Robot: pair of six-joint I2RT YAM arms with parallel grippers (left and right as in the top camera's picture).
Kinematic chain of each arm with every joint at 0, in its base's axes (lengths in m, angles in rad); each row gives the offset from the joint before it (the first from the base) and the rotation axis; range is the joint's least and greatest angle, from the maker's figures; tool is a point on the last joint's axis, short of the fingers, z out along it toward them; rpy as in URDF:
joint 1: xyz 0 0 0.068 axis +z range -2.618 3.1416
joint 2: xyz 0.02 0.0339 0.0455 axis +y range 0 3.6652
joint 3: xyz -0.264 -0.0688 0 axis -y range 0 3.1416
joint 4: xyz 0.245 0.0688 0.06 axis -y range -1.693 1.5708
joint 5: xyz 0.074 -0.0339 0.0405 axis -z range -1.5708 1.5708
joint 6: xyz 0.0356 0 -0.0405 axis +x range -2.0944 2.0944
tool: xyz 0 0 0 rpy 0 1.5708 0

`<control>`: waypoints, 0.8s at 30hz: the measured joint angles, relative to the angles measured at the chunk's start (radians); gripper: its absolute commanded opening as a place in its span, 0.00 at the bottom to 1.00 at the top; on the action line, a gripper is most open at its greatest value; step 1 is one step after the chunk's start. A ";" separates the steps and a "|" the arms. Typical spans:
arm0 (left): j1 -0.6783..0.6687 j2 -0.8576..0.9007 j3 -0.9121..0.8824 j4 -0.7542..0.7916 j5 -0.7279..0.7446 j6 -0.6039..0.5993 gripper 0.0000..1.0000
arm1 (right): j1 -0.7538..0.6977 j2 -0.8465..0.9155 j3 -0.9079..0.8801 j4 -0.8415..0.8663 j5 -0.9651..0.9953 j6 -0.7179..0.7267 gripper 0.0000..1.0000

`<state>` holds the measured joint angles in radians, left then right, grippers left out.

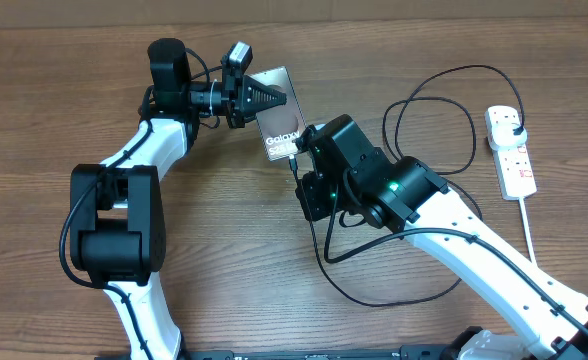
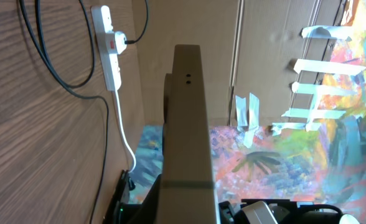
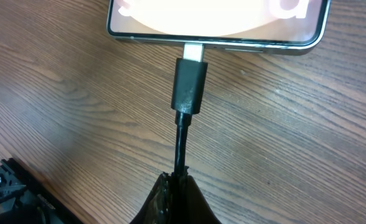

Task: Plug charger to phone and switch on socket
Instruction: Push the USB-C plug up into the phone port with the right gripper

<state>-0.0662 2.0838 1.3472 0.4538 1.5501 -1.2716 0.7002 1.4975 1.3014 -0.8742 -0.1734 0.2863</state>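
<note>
The phone (image 1: pixel 277 112) is held tilted above the table's upper middle, its "Galaxy" end towards my right arm. My left gripper (image 1: pixel 271 100) is shut on its far end; in the left wrist view the phone (image 2: pixel 186 124) shows edge-on between the jaws. My right gripper (image 3: pixel 178 182) is shut on the charger cable just behind its small plug tip (image 3: pixel 189 84). The tip's metal end meets the port in the phone's edge (image 3: pixel 214 34), with some metal still showing. The cable (image 1: pixel 444 85) loops to a white plug (image 1: pixel 513 124) seated in the white socket strip (image 1: pixel 515 165).
The strip also shows in the left wrist view (image 2: pixel 108 46) with its white cord (image 2: pixel 124 130). Slack black cable (image 1: pixel 374 290) loops on the table below my right arm (image 1: pixel 394 190). A cardboard wall stands along the far edge.
</note>
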 measured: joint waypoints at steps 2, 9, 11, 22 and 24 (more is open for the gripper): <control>0.001 0.000 0.000 0.000 -0.006 0.013 0.04 | 0.000 0.000 0.000 0.011 0.003 -0.006 0.04; 0.003 0.000 0.000 0.004 -0.025 0.053 0.04 | 0.001 0.000 0.000 0.038 0.010 -0.018 0.05; 0.003 0.000 0.000 0.004 -0.033 0.059 0.04 | 0.001 0.000 0.000 0.040 0.025 -0.019 0.09; -0.005 0.000 0.000 0.002 -0.004 0.070 0.04 | 0.001 0.000 0.000 0.080 0.192 -0.025 0.12; -0.005 0.000 0.000 0.003 -0.004 0.070 0.04 | 0.000 0.000 0.000 0.080 0.201 -0.026 0.18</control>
<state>-0.0708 2.0838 1.3476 0.4564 1.5459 -1.2015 0.7006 1.4975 1.3010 -0.7937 0.0273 0.2607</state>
